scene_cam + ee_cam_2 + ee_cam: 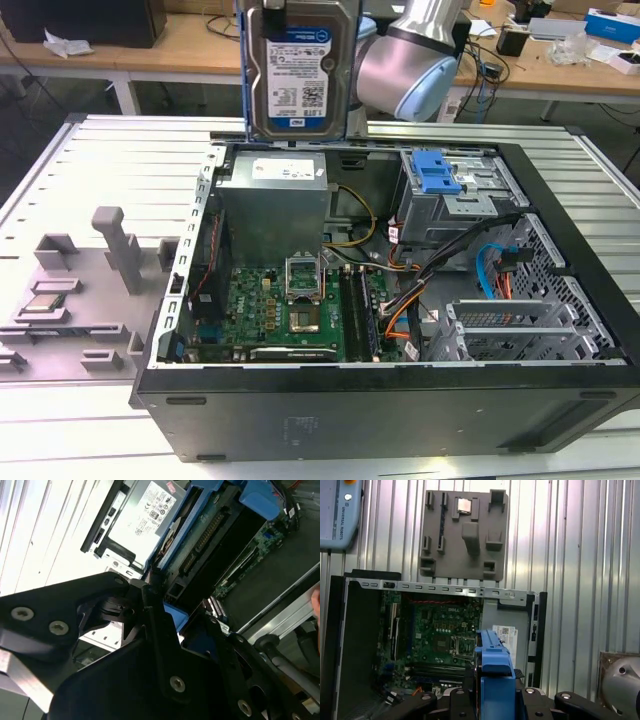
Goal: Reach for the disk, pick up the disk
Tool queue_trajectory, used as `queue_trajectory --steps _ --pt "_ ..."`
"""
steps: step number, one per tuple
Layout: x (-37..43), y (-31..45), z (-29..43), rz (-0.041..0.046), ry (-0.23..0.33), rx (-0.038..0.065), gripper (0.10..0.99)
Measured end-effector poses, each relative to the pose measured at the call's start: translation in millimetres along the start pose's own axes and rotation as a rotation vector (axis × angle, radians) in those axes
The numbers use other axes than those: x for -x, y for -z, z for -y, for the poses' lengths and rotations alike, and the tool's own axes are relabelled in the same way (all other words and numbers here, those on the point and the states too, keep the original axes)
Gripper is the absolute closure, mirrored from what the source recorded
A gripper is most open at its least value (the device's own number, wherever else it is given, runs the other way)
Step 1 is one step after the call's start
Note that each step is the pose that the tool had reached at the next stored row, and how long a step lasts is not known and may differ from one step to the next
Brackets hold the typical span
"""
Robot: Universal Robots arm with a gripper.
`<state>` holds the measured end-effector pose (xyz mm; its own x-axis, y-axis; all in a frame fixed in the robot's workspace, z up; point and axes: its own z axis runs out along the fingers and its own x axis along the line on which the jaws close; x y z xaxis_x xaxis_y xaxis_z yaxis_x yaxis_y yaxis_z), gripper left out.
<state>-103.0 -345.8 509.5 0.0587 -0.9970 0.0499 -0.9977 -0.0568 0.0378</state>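
The disk [300, 75] hangs upright above the back edge of the open computer case [380, 410], its blue-and-white label facing the exterior view and a blue bracket along its sides. Its top runs out of the picture. In both wrist views my gripper [494, 692] [161, 602] is shut on the disk, with black fingers [457, 700] on either side of the blue bracket [492, 662]. The second wrist view shows the disk's circuit-board side [210, 527] edged in blue.
Inside the case sit a grey power-supply box [275, 200], a motherboard [285, 300], orange and blue cables [400, 310] and a small blue latch [435, 175] on the drive cage. A grey fixture plate [85, 290] lies at the exterior view's left. The arm's joint [405, 65] is behind the disk.
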Motion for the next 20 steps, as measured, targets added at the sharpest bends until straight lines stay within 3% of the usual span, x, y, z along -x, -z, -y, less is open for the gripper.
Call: queue_trajectory --steps 4,9,13,18,20 --pt "-1.0 0.6 16.5 0.0 0.0 0.0 0.722" --pt "-1.6 0.9 26.7 0.0 0.0 0.0 0.722" --pt "-1.9 1.1 31.4 0.0 0.0 0.0 0.722" --pt "-2.1 0.9 31.8 0.0001 0.0 0.0 0.722" --pt "-7.2 0.4 31.5 0.0 0.0 0.0 0.722"
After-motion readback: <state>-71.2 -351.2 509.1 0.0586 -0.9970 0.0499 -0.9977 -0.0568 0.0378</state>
